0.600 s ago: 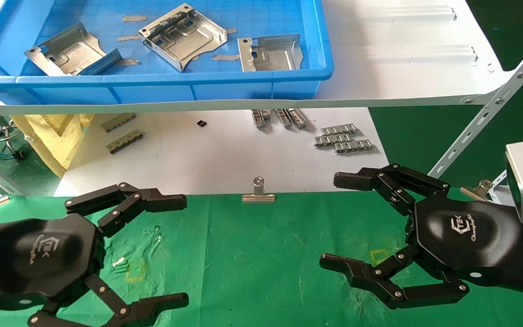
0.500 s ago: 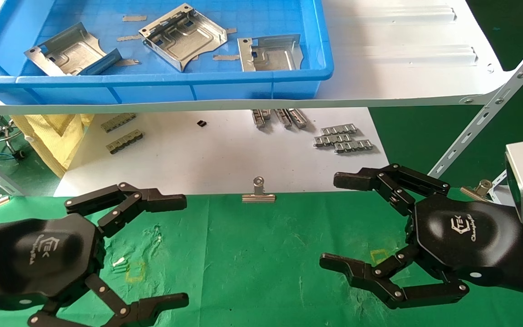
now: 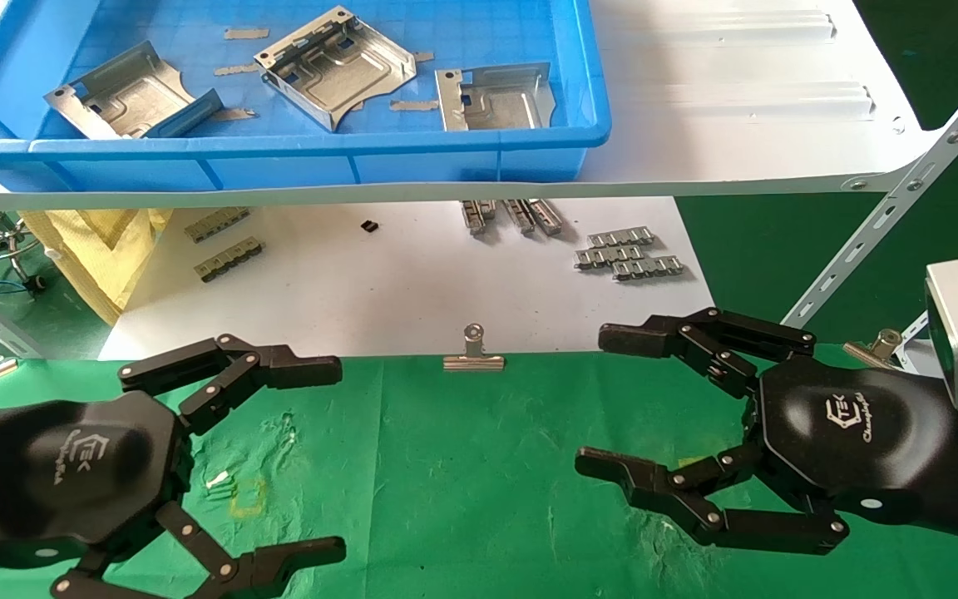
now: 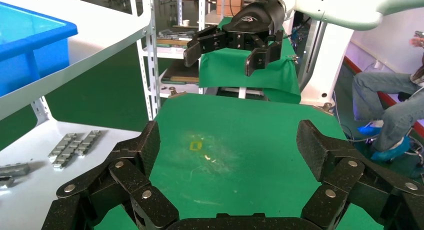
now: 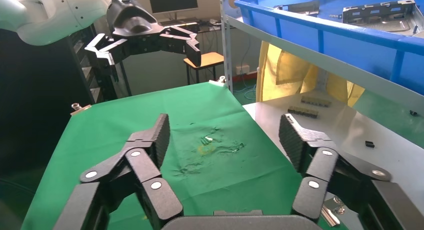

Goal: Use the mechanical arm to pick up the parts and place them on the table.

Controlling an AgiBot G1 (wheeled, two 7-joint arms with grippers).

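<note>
Blue plastic tray (image 3: 462, 154): rectangular, on the white metal shelf (image 3: 737, 133), upper level; strips of beige tape (image 3: 246, 33) on its floor.
White sheet (image 3: 379, 291): flat, beneath the shelf, bordering green cloth.
Small grey linked metal strips (image 3: 629, 254): one cluster at the sheet's right; a second group (image 3: 512, 215) just under the shelf edge; two more (image 3: 225, 241) at the sheet's left.
Small black block (image 3: 369, 225): on the sheet, alone.
Silver binder clip (image 3: 473, 353): at the sheet's near edge.
Yellow cloth (image 3: 105, 249): hanging at far left.
Perforated white metal brace (image 3: 895, 208): diagonal, at right.
</note>
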